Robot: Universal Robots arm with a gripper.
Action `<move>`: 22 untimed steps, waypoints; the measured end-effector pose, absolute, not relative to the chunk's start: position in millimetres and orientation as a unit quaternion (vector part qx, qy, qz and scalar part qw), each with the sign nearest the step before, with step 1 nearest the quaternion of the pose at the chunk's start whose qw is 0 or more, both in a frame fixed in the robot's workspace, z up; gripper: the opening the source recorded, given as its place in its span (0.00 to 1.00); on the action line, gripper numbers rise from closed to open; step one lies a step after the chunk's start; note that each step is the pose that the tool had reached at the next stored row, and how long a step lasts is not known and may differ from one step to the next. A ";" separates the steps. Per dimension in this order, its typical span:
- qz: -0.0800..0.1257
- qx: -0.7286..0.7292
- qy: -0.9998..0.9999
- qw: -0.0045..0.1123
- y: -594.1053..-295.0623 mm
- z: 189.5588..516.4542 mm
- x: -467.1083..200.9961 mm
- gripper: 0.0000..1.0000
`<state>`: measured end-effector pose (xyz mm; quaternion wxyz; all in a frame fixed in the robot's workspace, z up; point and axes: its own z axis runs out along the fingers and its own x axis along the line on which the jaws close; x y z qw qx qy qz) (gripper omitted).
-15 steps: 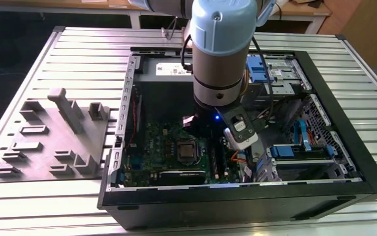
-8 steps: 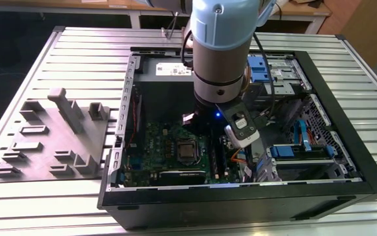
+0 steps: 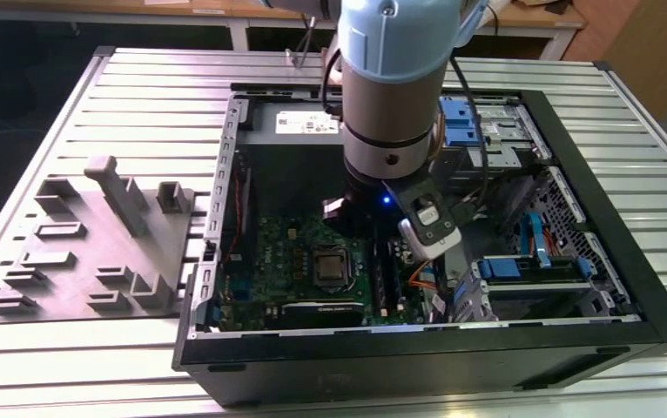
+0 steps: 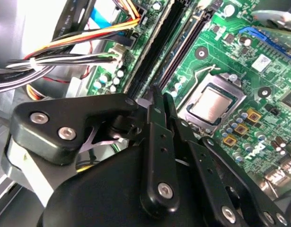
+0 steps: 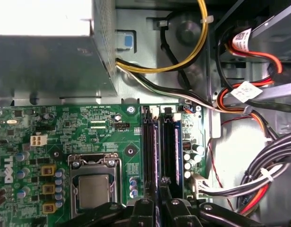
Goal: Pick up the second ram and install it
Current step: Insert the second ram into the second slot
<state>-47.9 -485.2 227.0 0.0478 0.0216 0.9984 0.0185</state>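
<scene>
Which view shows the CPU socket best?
The first wrist view: the CPU socket faces the camera, though the gripper crosses its near edge. The second wrist view shows it slanted; the exterior view shows it distant.

Counts inside and beside the open case

One computer case, one motherboard, one processor, four memory slots, one grey moulded tray, one robot arm.

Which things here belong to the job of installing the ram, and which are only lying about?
Belong to the job:
- pincer, low over the slots
- memory slots
- motherboard
- open computer case

Only lying about:
- grey moulded tray, beside the case
- processor
- cable bundles
</scene>
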 end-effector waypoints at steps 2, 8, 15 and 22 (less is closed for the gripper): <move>0.018 0.022 0.998 0.048 -485.3 230.3 -47.9 0.18; 0.019 0.022 0.998 0.048 -485.2 236.5 -47.9 0.18; 0.018 0.022 0.998 0.048 -485.3 237.1 -47.9 0.10; 0.019 0.021 0.998 0.048 -485.3 237.5 -47.1 0.10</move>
